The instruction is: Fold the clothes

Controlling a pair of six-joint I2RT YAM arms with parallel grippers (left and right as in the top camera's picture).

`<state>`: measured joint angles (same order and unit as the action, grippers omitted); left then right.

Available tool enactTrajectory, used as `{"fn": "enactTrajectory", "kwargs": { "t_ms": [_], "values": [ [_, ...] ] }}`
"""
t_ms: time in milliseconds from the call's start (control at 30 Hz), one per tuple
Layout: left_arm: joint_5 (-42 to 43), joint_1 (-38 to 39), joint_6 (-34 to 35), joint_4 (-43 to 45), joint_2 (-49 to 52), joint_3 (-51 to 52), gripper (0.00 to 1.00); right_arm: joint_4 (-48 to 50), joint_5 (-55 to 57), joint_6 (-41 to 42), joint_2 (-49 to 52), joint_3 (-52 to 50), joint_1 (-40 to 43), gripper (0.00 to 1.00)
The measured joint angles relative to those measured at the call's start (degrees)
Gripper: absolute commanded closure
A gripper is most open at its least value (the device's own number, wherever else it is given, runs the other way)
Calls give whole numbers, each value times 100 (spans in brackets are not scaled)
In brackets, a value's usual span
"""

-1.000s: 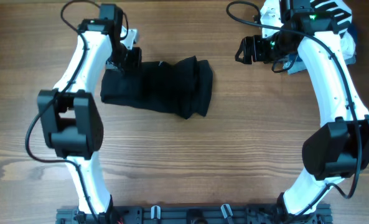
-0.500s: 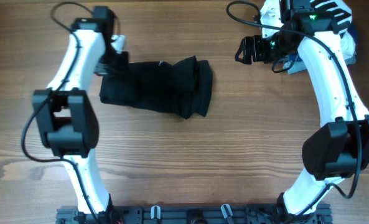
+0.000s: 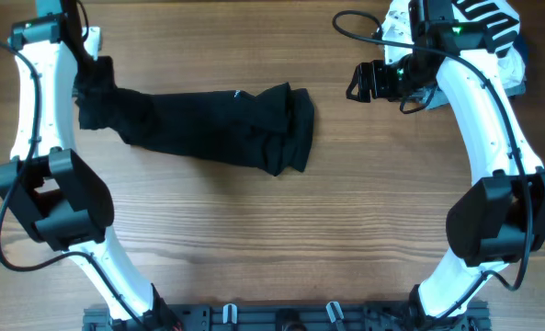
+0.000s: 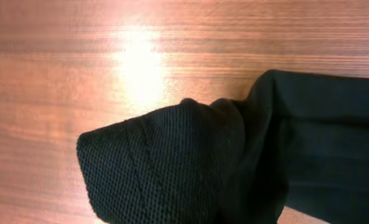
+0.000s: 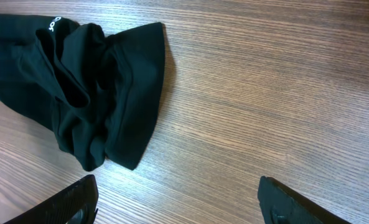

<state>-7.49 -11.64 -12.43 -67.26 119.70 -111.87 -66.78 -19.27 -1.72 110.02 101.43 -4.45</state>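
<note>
The black garment (image 3: 208,124) lies on the wooden table, stretched from far left to centre, with a small white mark (image 3: 237,93) on its upper edge. My left gripper (image 3: 90,75) is shut on the garment's left end and holds it pulled out to the far left; in the left wrist view the black knit fabric (image 4: 172,168) fills the lower frame and hides the fingers. My right gripper (image 3: 359,81) is open and empty, to the right of the garment; its wrist view shows both fingers apart (image 5: 178,205) over bare wood, with the garment's right end (image 5: 91,81) ahead.
A white garment with black stripes (image 3: 488,14) and a blue folded garment (image 3: 516,64) lie at the back right corner, behind my right arm. The table's front edge holds a black rail (image 3: 281,317).
My left gripper has pulled the garment's left end far to the left and slightly back, stretching the garment out. The right arm has stayed in place.
</note>
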Motion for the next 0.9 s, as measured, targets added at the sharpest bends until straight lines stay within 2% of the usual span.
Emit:
{"fn": "enactTrajectory", "kwargs": {
  "t_ms": [133, 367, 500, 667, 900],
  "values": [
    [-33, 221, -304, 120, 0, 0, 96, 7, 0, 0, 0, 0, 0, 16],
    [-129, 612, -404, 127, 0, 2, 96, 15, 0, 0, 0, 0, 0, 16],
    [-782, 776, -304, 153, 0, 7, 96, 13, 0, 0, 0, 0, 0, 16],
    [-1239, 72, 42, 365, 2, 9, 96, 31, 2, 0, 0, -4, 0, 16],
    [-428, -802, 142, 514, 4, 11, 96, 55, 0, 0, 0, -4, 0, 19]
  ]
}}
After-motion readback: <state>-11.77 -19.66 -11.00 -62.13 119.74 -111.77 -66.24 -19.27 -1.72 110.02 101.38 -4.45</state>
